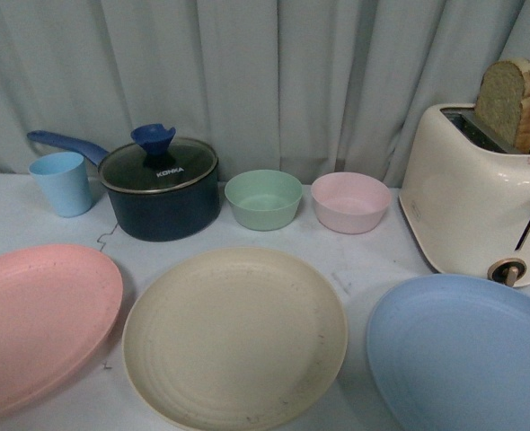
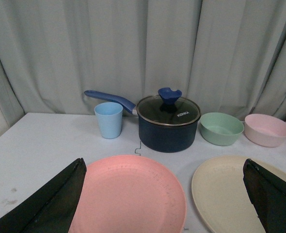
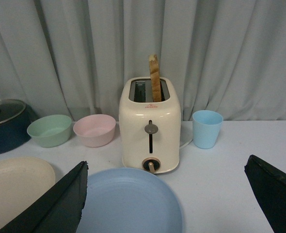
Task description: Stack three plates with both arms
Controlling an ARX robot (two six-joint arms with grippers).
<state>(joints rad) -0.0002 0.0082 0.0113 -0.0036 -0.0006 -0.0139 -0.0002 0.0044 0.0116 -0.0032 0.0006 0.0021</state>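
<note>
Three plates lie side by side on the white table: the pink plate (image 1: 36, 323) at the left, the cream plate (image 1: 234, 337) in the middle, the light blue plate (image 1: 467, 355) at the right. No arm shows in the front view. My left gripper (image 2: 165, 194) is open and empty, held above the near side of the pink plate (image 2: 128, 196), with the cream plate (image 2: 225, 191) beside it. My right gripper (image 3: 167, 199) is open and empty above the light blue plate (image 3: 128, 201); the cream plate (image 3: 14, 187) shows at the edge.
Along the back stand a light blue cup (image 1: 63, 182), a dark blue lidded saucepan (image 1: 162, 187), a green bowl (image 1: 263, 198), a pink bowl (image 1: 349, 201) and a cream toaster (image 1: 481, 193) holding a bread slice (image 1: 509, 101). A second blue cup (image 3: 207, 128) stands beside the toaster. A curtain hangs behind.
</note>
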